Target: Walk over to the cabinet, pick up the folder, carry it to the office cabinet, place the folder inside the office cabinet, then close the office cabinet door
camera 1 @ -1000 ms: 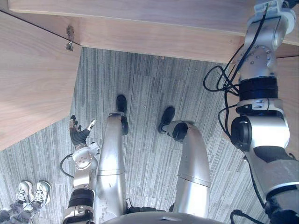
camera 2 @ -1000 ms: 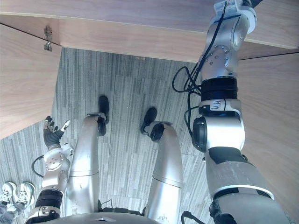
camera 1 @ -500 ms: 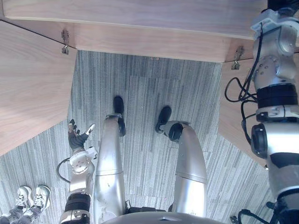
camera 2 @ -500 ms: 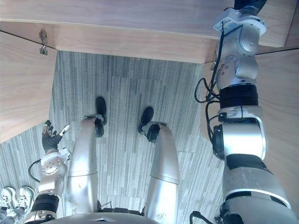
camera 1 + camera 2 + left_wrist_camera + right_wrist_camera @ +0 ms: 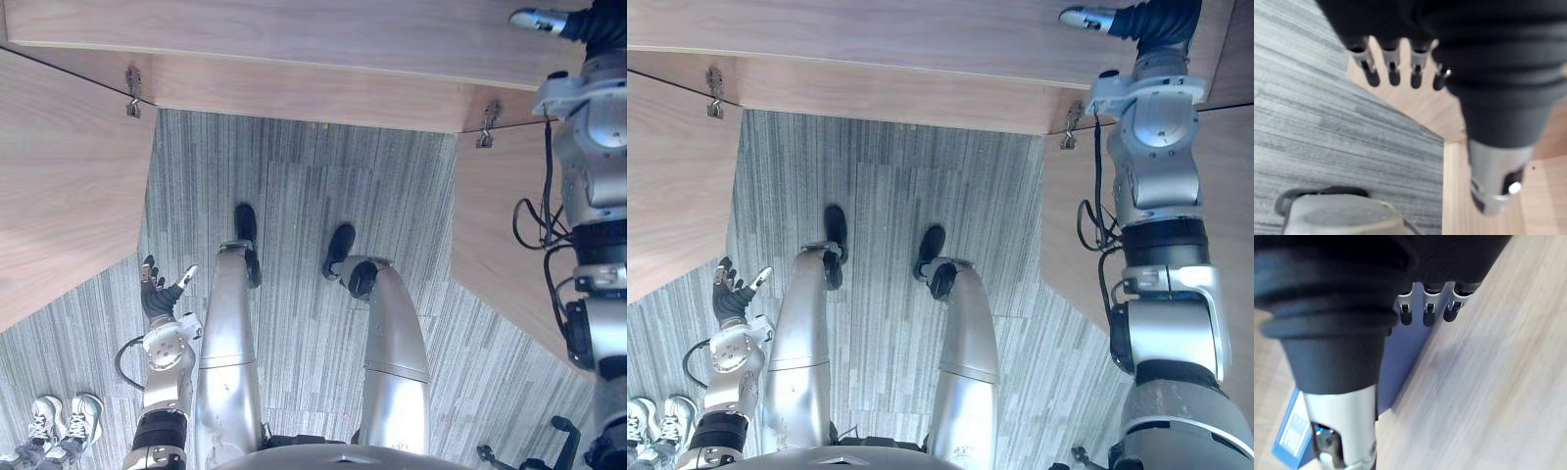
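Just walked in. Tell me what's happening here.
The robot faces a light wooden cabinet whose two doors stand open. Its right hand is raised over a flat blue folder lying on a wooden surface, fingers straight; whether they touch it is unclear. The left hand hangs low and open. A person's white sneakers show on the grey carpet.

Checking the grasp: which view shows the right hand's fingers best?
Right wrist view: fingers of the right hand reach straight over the blue folder. Both eye views catch a silver finger and the dark cover above the cabinet.
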Controlling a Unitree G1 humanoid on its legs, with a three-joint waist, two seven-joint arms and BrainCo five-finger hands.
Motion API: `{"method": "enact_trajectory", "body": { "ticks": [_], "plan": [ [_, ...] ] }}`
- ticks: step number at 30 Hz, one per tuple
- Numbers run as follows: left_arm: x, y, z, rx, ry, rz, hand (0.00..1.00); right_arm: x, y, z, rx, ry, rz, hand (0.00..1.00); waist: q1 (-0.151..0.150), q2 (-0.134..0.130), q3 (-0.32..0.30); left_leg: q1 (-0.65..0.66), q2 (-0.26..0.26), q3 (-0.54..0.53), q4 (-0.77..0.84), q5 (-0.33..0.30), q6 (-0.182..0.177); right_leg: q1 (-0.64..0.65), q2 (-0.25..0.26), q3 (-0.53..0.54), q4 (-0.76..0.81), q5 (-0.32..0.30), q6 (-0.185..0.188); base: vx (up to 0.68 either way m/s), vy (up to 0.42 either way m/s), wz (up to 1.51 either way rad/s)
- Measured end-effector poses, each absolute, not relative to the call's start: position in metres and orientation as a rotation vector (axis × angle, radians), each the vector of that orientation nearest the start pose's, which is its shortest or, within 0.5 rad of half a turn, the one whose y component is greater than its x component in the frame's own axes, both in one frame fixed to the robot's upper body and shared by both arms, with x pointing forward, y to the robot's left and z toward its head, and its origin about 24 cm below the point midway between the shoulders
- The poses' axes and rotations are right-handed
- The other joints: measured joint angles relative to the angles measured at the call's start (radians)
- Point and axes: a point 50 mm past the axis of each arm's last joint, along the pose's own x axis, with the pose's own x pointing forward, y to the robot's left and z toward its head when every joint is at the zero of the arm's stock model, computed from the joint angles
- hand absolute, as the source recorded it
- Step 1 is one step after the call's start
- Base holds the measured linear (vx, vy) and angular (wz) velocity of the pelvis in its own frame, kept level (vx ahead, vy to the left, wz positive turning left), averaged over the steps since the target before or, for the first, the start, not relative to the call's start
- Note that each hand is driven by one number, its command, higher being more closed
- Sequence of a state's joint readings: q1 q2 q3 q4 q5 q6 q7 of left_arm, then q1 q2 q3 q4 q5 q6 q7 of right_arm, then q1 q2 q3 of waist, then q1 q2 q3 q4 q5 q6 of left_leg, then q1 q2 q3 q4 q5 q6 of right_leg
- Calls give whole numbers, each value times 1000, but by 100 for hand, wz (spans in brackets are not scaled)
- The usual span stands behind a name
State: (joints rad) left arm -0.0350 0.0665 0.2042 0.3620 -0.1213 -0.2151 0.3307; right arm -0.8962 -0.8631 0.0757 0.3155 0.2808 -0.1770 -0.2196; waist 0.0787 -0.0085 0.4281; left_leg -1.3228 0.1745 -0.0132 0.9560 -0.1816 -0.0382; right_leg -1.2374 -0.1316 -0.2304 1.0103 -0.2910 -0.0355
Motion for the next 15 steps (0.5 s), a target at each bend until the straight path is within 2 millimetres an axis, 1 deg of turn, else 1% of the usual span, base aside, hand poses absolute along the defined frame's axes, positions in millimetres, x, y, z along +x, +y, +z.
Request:
{"method": "enact_trajectory", "body": {
  "ticks": [1, 2, 4, 7, 10, 12, 15],
  "plan": [
    [238, 229, -9, -48, 104, 559, 0, 324, -262, 331, -484, -825, -272, 0, 0, 0, 0, 0, 1, 0, 0, 0, 0, 1, 1, 0, -2, 1, 1, -7, 36, -4],
    [237, 230, -9, -42, 103, 557, 0, 322, -261, 328, -552, -819, -276, 0, -1, -1, 0, 0, 1, 1, -2, 0, 0, 2, 1, -1, -7, 2, 3, -7, 32, -4],
    [236, 232, -8, -33, 105, 564, 0, 322, -263, 318, -637, -787, -271, 0, 0, -5, -3, 0, 1, 4, -2, -1, 2, 1, 1, 1, -10, 3, 5, -5, 37, -3],
    [231, 237, -7, -21, 100, 572, 0, 320, -263, 305, -700, -741, -225, 0, 3, -20, -12, 0, 1, 6, -5, -2, 4, 1, 0, 1, -12, 3, 4, -1, 10, 0],
    [229, 237, -9, -12, 111, 570, 0, 320, -264, 300, -770, -700, -173, 0, 5, -21, -12, 0, 0, 7, -5, -2, 4, 3, -2, 0, -12, 3, 4, 3, 8, 1],
    [228, 237, -10, 0, 113, 555, 0, 320, -263, 296, -784, -683, -148, 0, 7, -21, -12, 0, 0, 8, -6, -2, 4, 4, -2, 0, -12, 3, 4, 0, 0, 0],
    [227, 236, -11, 2, 117, 550, 0, 320, -258, 283, -806, -645, -81, 0, 7, -21, -12, 3, 0, 9, -8, -2, 4, 4, -2, 1, -12, 3, 5, 0, 0, 0]
  ]
}}
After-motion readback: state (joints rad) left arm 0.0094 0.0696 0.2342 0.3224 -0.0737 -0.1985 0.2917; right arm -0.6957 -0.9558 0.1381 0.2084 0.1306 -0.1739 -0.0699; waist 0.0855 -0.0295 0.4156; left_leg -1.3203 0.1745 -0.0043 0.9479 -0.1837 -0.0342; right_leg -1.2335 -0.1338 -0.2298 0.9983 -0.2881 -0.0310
